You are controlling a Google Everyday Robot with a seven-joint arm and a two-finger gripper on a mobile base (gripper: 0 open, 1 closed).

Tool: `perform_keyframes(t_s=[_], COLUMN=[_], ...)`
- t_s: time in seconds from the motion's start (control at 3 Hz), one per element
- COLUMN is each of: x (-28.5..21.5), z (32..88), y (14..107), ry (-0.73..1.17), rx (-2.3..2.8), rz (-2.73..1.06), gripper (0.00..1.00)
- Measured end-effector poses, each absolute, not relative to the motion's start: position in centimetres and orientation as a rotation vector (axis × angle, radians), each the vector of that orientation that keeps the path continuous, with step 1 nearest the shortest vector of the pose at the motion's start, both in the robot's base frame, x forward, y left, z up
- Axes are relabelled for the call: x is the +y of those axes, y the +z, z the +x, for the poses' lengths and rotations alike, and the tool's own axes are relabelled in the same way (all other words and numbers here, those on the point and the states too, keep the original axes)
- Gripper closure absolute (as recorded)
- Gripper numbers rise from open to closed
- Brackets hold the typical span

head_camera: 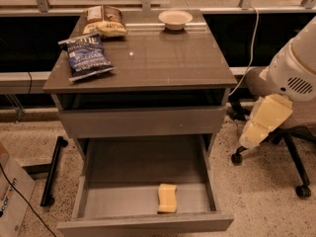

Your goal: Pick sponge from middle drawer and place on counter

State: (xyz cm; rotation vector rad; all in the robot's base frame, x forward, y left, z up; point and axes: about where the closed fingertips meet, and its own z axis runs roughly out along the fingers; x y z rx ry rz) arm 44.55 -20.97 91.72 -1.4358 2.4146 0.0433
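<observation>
Pale yellow, the sponge (167, 198) lies on the floor of the pulled-out middle drawer (121, 201), near its front panel, right of centre. Off to the right, well apart from it, hangs the gripper (261, 123); whether it is open or closed cannot be told. Beyond, the counter surface (163, 58) carries a blue chip bag (86, 57), a brown bag (103, 21) and a bowl (175, 19).

The sponge (167, 198) lay near the front of the open middle drawer (123, 200); the gripper (253, 132) hung right of the cabinet (143, 123), well apart.
</observation>
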Motion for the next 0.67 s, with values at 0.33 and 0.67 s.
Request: perform_keyframes(t_s=[0.33,0.67], x=[-19.3,-16.2], z=[45.1,46.6], y=[88.8,81.6], ry=[0.087,0.215], rx=[2.472,2.621], rz=[-1.412,-1.289], gripper=[0.00,0.00])
